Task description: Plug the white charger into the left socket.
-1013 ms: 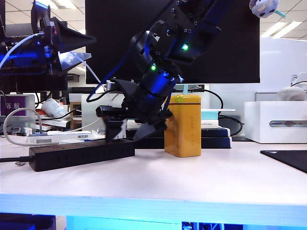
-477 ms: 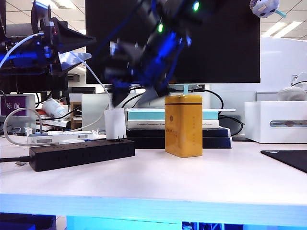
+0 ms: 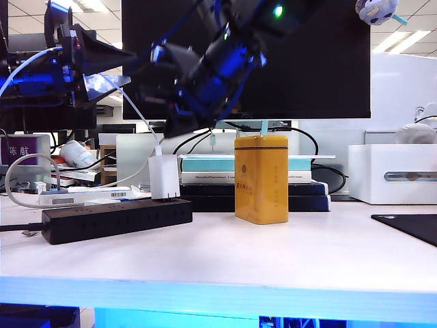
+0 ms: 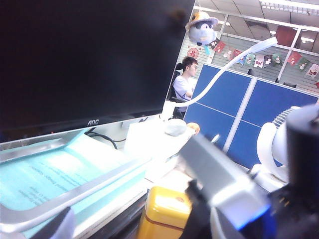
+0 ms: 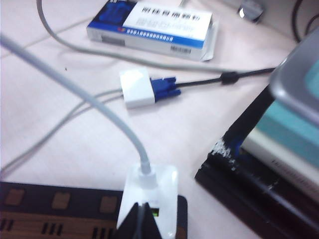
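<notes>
While our right gripper (image 5: 141, 219) hangs shut and empty above the charger (image 3: 164, 177) seated in the strip (image 3: 116, 219), our left gripper (image 3: 102, 65) waits wide, aside; its cable (image 5: 75, 89) may snag and unseat it.

You can read "AOC" on the monitor bezel (image 4: 93, 122), characters "陈航" on the purple sign (image 3: 22, 149), blue-white box (image 5: 154, 27) print illegible.
</notes>
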Robot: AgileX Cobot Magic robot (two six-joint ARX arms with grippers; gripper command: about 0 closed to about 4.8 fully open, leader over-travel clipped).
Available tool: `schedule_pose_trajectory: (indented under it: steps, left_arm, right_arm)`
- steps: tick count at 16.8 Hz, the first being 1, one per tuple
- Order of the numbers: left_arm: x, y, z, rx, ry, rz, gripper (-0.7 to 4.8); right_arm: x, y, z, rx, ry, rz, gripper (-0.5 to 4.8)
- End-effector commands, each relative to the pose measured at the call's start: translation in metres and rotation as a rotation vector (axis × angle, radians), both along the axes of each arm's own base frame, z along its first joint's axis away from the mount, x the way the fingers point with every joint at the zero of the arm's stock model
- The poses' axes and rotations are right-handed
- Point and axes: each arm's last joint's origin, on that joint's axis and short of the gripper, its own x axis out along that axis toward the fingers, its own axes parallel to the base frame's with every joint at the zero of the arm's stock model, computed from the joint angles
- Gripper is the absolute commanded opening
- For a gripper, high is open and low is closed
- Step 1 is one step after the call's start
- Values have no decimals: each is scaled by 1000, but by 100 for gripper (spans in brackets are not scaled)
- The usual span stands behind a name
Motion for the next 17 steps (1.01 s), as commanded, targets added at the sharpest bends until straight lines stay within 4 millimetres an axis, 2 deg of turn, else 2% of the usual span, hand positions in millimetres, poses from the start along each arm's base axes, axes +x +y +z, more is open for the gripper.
schedule_pose_trajectory:
  steps: [1, 10, 17]
  left_arm:
    - [-1, 0, 4, 1, -23, -9, 358]
    - [-2, 0, 4, 7, -23, -24, 358]
    - [-2, 0, 4, 8, -23, -27, 358]
  right_arm:
    - [3, 3, -9, 1, 11, 18, -6]
    - [6, 4, -57, -118, 180, 34, -6]
    - [0, -4, -59, -210, 254, -49, -6]
